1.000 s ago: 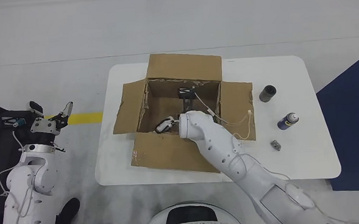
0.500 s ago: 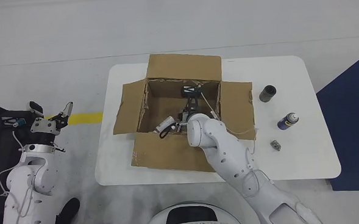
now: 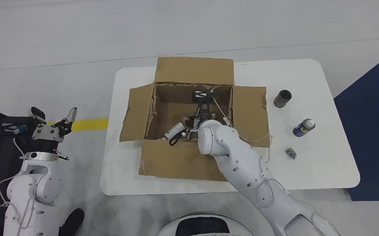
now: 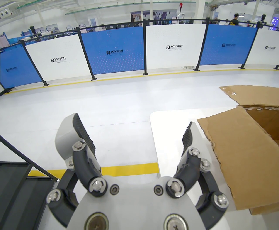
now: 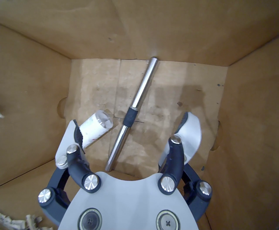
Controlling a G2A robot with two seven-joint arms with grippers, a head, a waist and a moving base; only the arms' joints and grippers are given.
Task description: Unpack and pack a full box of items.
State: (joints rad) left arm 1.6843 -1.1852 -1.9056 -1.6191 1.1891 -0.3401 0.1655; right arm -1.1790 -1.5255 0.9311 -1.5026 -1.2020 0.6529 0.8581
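- Two items are seen on the floor of the cardboard box (image 5: 152, 28): a metal rod (image 5: 139, 95) with a dark band at its middle, and a white cylinder (image 5: 96, 127) laid on its side just beside it.
- The right gripper (image 5: 130, 120) is lowered inside the box above both items, its fingers spread wide with nothing grasped.
- Three small things are set on the table (image 3: 296, 177) outside the box: a dark cylinder (image 3: 282, 98), a blue can (image 3: 304, 127) and a grey piece (image 3: 290, 153).
- The left gripper (image 4: 133, 119) is positioned well apart from the box, on the side opposite those three things, with its fingers released and empty.
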